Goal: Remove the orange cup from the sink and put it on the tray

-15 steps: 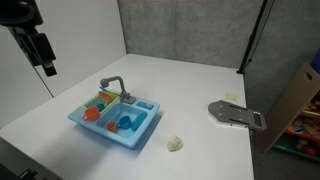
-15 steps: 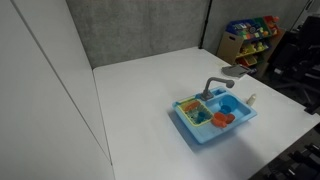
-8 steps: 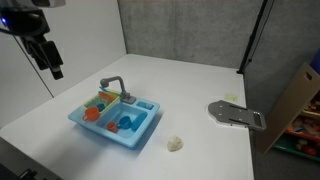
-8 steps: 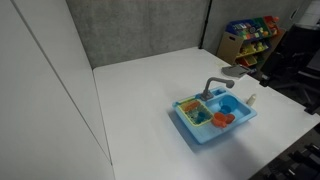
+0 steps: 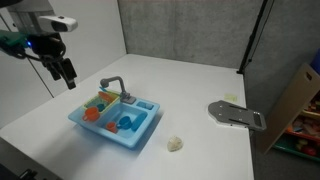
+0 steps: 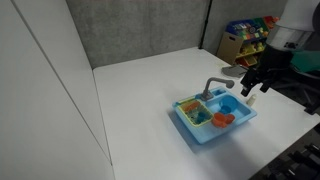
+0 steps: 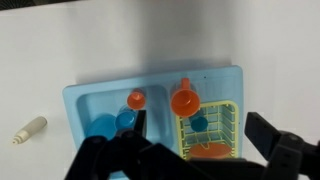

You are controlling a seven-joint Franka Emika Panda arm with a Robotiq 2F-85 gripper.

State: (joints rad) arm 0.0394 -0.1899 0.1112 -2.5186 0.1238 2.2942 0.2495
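Orange cup (image 7: 183,100) sits in sink (image 7: 100,84), at 11 o'clock of the yellow rack (image 7: 228,122) basin. Small red piece (image 7: 136,99) lies at its 9 o'clock. Gripper (image 5: 67,74) hangs at sink's 10 o'clock above counter (image 5: 200,90), empty. Jaws look wide, and wrist view is clear.

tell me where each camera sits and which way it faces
An exterior view: raised off a table corner, looking down over the light-blue sink toward the grey wall; arm and gripper at upper left.
An exterior view: raised, looking across the table toward a toy shelf; arm and gripper at right.
Wrist view: on the wrist, looking straight down into the sink; dark fingers along the bottom.
Shared: all three show the sink; both exterior views show its grey faucet.
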